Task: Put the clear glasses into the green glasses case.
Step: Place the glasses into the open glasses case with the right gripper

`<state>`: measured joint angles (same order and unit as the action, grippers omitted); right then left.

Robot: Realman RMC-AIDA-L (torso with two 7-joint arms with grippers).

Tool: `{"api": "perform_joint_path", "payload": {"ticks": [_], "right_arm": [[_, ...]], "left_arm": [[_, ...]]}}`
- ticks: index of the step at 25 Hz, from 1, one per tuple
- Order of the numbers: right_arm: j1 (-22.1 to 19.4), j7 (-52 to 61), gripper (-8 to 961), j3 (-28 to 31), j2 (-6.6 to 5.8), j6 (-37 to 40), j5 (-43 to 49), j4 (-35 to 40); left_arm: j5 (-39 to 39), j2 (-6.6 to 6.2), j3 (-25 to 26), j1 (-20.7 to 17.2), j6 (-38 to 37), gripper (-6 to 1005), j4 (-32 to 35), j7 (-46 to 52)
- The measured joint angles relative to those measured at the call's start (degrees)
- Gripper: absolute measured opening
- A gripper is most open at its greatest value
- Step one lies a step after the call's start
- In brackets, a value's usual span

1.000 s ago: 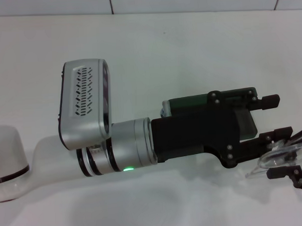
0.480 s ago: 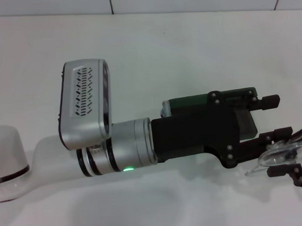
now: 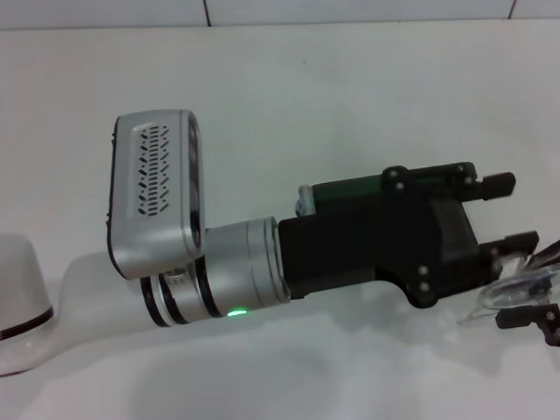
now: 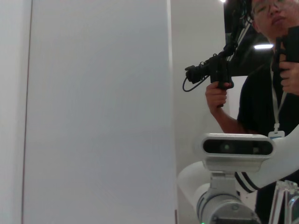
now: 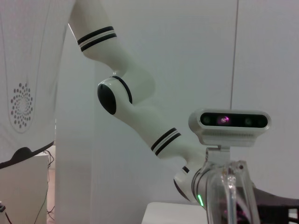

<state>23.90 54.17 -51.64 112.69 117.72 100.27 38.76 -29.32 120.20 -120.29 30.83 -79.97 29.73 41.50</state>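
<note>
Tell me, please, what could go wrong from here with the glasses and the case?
The glasses sit in the right gripper; a mistimed release could drop them onto the table. The left arm hides most of the case, so it may be bumped or missed.

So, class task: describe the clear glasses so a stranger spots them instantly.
Follow the left arm's black gripper across the white table to the right edge. There the clear glasses sit between dark fingers, the only see-through thing beside the green glasses case.
</note>
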Motion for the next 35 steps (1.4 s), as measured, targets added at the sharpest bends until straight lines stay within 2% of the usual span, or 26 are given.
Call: {"api": "perform_joint_path", "payload": {"ticks": [6,8,11,15,18,20,23,26,29,31,32,33,35], "right_arm": [[-0.63,0.02,119,0.35,-0.52,0.13,-0.11,0.41],[-0.98,0.19,119,0.70,-1.05,0.68,-0.53,0.60],[-0.80,2.03,119,1.36,-1.06,0.42,-0.53,2.19],[0.52,12.76,119,1.32,-0.55,-3.73,0.81,9.38],[3.78,23.78,120,1.13,0.56,-7.97,5.58,16.07],[7.00,31.36,120,0.98,1.57,-10.38,10.73,20.03],[12.75,40.07,120,-0.77,2.35,-11.65,18.15,23.83],[19.04,48.11,120,-5.16,2.40,-11.75,25.15,25.44],[23.67,53.21,120,-9.83,2.52,-12.64,31.03,25.48],[25.61,56.15,120,-14.04,2.62,-14.33,34.41,25.43],[26.51,58.32,121,-18.03,2.69,-16.24,36.32,25.56],[26.51,58.32,121,-18.03,2.69,-16.24,36.32,25.56],[26.81,60.02,121,-22.26,2.76,-18.37,37.68,26.22]], "left_arm": [[6.52,0.04,0.51,-1.78,0.10,520,-1.58,-3.31],[13.09,0.00,1.18,-3.21,0.08,520,-3.54,-5.47],[17.90,0.04,2.36,-4.46,0.01,520,-5.63,-6.44],[22.30,-0.39,3.69,-6.21,-0.08,520,-7.38,-6.45],[22.40,-0.76,6.30,-7.21,-0.84,520,-9.38,-5.31],[22.41,-1.15,7.19,-7.70,-2.30,520,-10.86,-4.26],[22.64,-1.75,7.47,-7.89,-4.24,520,-12.45,-3.27],[22.51,-1.98,8.53,-8.17,-5.38,520,-13.70,-2.73],[22.42,-2.00,8.78,-8.25,-5.74,520,-14.29,-2.45],[22.38,-2.01,8.78,-8.32,-5.79,520,-14.37,-2.30],[22.34,-2.01,8.69,-8.47,-5.80,520,-14.39,-2.22],[22.34,-2.01,8.69,-8.47,-5.80,520,-14.39,-2.22],[22.34,-2.02,8.68,-8.74,-5.81,520,-14.41,-2.16]]}}
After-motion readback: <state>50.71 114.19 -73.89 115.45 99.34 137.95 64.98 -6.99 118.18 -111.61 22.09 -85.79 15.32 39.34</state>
